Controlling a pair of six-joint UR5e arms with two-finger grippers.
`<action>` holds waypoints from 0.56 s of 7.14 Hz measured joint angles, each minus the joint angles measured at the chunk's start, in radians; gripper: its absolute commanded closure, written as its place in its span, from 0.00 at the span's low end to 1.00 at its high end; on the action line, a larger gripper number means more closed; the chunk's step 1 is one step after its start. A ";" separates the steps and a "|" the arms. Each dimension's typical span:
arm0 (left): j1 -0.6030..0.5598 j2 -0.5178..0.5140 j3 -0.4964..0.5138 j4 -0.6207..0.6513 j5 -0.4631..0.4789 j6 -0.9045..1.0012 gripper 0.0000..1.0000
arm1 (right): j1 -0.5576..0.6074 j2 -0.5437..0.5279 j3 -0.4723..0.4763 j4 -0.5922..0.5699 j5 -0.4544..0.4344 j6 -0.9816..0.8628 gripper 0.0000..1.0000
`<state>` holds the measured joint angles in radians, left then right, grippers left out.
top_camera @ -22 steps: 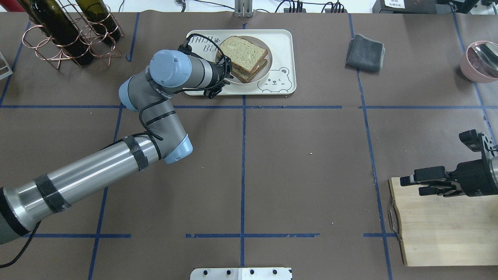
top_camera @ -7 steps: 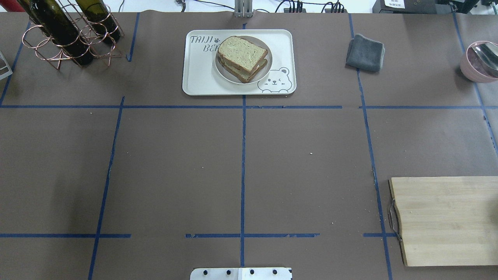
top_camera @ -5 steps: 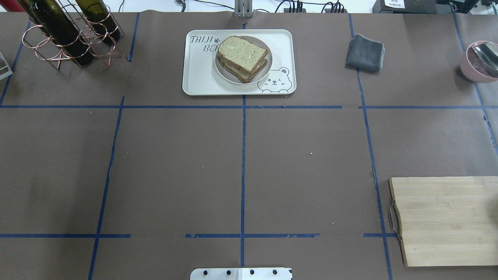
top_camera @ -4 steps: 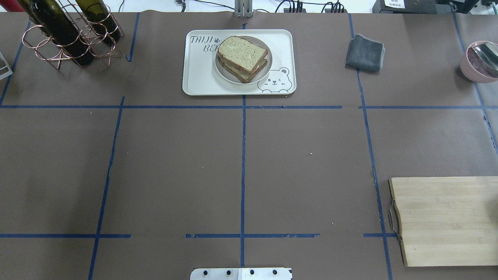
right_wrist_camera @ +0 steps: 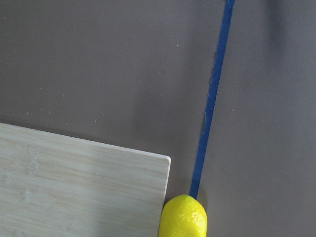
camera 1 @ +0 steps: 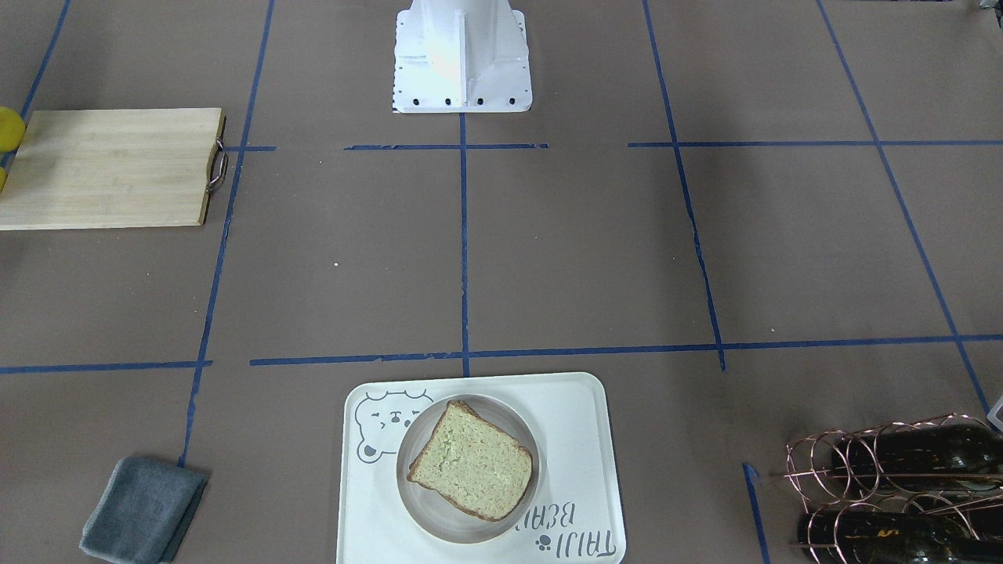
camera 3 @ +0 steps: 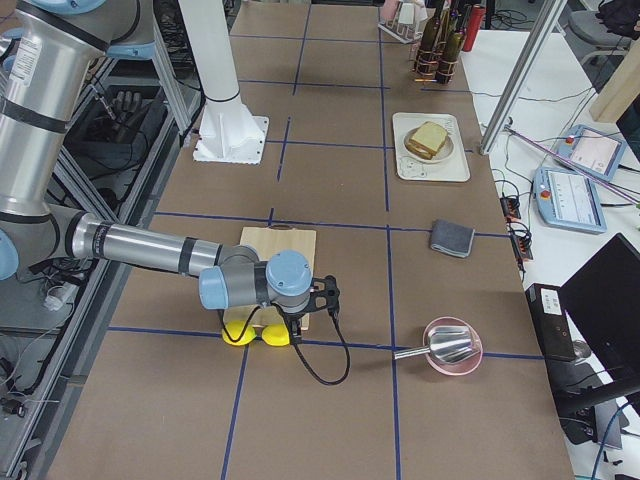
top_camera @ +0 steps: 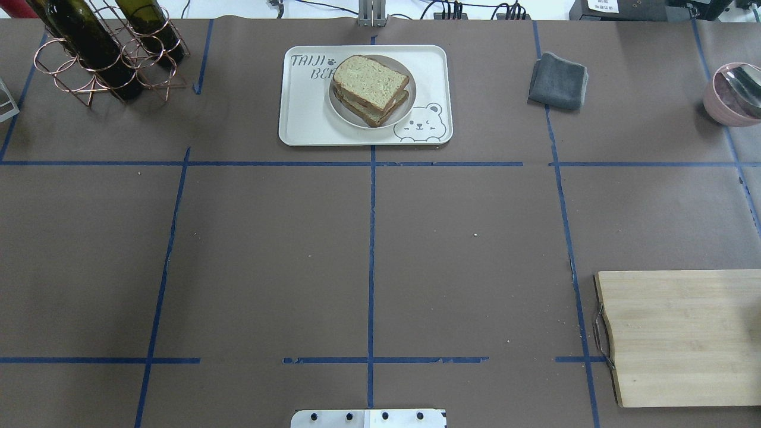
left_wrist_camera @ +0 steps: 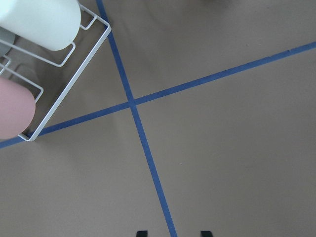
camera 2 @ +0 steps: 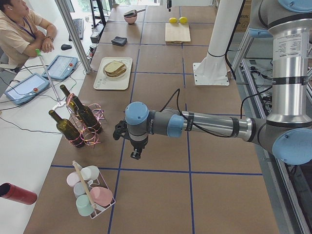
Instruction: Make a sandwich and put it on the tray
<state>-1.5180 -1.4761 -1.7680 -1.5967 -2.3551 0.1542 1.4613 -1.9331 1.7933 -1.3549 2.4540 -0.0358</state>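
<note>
Sandwich [top_camera: 370,89]: sitting on a plate [top_camera: 351,117], itself resting on the tray [top_camera: 303,113] at the table's far middle
Handling: likely light and soft, with loose slices apt to slide; I would be pinching both crusts together at one edge
Left gripper [left_wrist_camera: 174,233]: fingertips standing apart, holding nothing, near a cup [left_wrist_camera: 39,19]
Right gripper [camera 3: 322,297]: hanging by the board [right_wrist_camera: 74,187] and a lemon [right_wrist_camera: 183,217]; spread cannot be told
Change: the left arm was reaching at the tray and the right gripper was hovering over the board; both are now gone from overhead, the sandwich lying unmoved

Table cover [top_camera: 267,249]: you see matt brown paper.
Cutting board [top_camera: 684,339]: pale wood, metal handle [top_camera: 597,336].
Tray [top_camera: 303,116]: smooth cream plastic look.
Towel [top_camera: 557,80], at 1 o'clock: soft grey cloth.
</note>
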 measured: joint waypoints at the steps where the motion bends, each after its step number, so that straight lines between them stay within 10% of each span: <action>1: -0.004 0.009 -0.002 0.004 -0.015 0.002 0.00 | 0.043 0.033 0.042 -0.143 -0.011 -0.083 0.00; 4: -0.009 0.036 -0.010 0.004 -0.062 -0.001 0.00 | 0.105 0.070 0.130 -0.339 -0.040 -0.173 0.00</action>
<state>-1.5270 -1.4404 -1.7778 -1.5930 -2.4173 0.1534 1.5662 -1.8630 1.9236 -1.6938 2.4135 -0.2086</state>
